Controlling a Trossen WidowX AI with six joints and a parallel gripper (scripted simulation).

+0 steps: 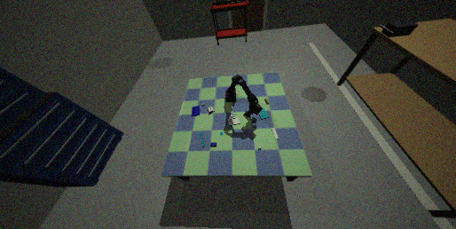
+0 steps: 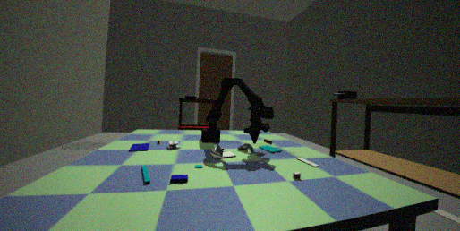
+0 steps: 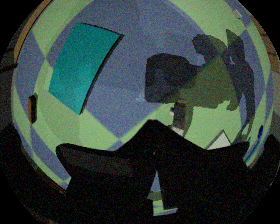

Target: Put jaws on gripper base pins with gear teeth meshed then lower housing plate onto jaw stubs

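The gripper [image 1: 254, 113] [image 2: 254, 141] [image 3: 151, 124] was pinched narrow, nothing visible in its tips, above the table [image 1: 245, 163] [image 2: 199, 206] [image 3: 133, 52]. Below and near it lay a grey part [image 2: 245, 148] [image 3: 179, 116], too dim to name surely. Left of that, in the arm's shadow, sat a flat white piece [image 1: 235, 122] [image 2: 227, 155] [image 3: 220, 141], a small raised part beside it; teeth and pins could not be made out. Dark fingers hid much of the wrist view. Right was a teal plate [image 1: 263, 114] [image 2: 270, 149] [image 3: 82, 68], flat; nearer, a white bar [image 1: 275, 133] [image 2: 308, 162]. Far left lay a blue slab [image 1: 195, 111] [image 2: 140, 147]; near left, a teal bar [image 1: 202, 139] [image 2: 145, 175].
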